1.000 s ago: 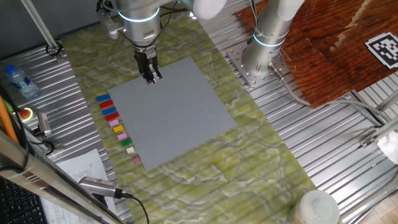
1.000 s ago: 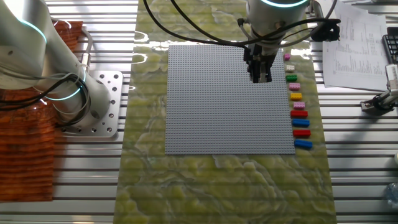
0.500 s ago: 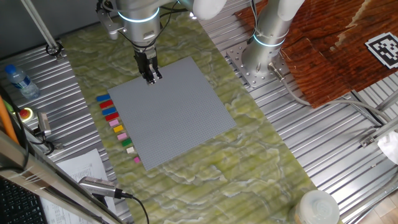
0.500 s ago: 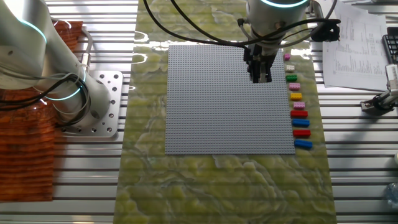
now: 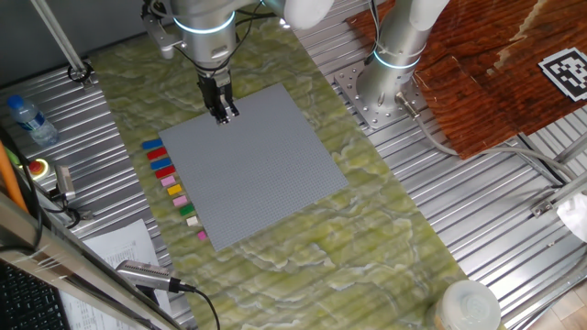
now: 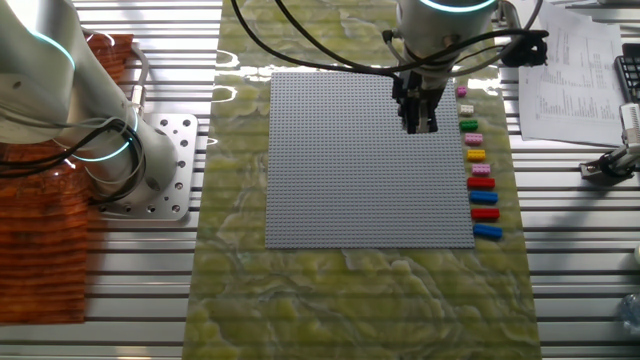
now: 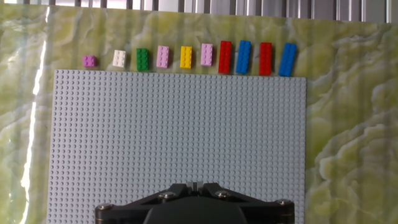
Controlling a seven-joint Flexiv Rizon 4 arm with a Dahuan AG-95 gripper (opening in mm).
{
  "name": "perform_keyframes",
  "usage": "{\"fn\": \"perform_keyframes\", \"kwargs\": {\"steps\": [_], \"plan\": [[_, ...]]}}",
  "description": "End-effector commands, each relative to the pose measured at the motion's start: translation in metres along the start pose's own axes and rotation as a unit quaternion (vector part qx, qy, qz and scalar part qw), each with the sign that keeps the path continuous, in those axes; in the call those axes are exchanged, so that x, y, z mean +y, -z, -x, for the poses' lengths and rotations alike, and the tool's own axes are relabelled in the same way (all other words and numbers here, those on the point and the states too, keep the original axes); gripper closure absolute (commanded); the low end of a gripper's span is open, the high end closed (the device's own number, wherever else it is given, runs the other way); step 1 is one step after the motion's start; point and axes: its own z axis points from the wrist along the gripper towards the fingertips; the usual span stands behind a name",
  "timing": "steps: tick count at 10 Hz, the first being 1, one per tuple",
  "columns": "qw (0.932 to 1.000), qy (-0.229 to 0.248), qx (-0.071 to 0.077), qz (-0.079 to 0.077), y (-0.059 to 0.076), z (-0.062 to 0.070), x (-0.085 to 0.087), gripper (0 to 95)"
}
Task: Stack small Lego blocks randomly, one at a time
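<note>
Several small Lego blocks lie in a row on the green mat beside the grey baseplate [image 7: 180,143]. In the hand view, left to right, they are pink [image 7: 89,60], cream [image 7: 119,58], green [image 7: 143,58], pink, yellow [image 7: 186,56], pink, red [image 7: 225,56], blue [image 7: 243,56], red and blue [image 7: 287,59]. The row also shows in one fixed view [image 5: 170,183] and in the other fixed view [image 6: 478,165]. My gripper [image 7: 196,185] is shut and empty. It hangs over the baseplate near the edge facing the row [image 5: 221,115] [image 6: 418,124], apart from the blocks.
A second arm's base [image 5: 390,82] stands on the metal table beyond the mat. An orange-brown cloth [image 5: 477,82] lies past it. A water bottle [image 5: 26,119], a red button [image 5: 37,168], papers [image 6: 580,70] and a white container [image 5: 468,307] sit around the mat.
</note>
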Motion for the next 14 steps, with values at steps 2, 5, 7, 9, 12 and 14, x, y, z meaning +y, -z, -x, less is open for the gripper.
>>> {"fn": "perform_keyframes", "kwargs": {"steps": [2,5,7,9,12,14], "plan": [[1.0,0.003,0.001,-0.001,-0.001,0.0,0.0,95.0],[1.0,0.005,0.0,-0.001,-0.004,0.001,-0.001,95.0],[1.0,0.009,0.001,-0.002,-0.005,0.001,-0.001,95.0],[1.0,0.002,0.003,-0.001,-0.007,0.002,-0.001,95.0],[1.0,-0.001,0.002,-0.001,-0.018,0.004,-0.004,95.0],[1.0,-0.005,0.0,-0.004,-0.019,0.01,-0.007,95.0]]}}
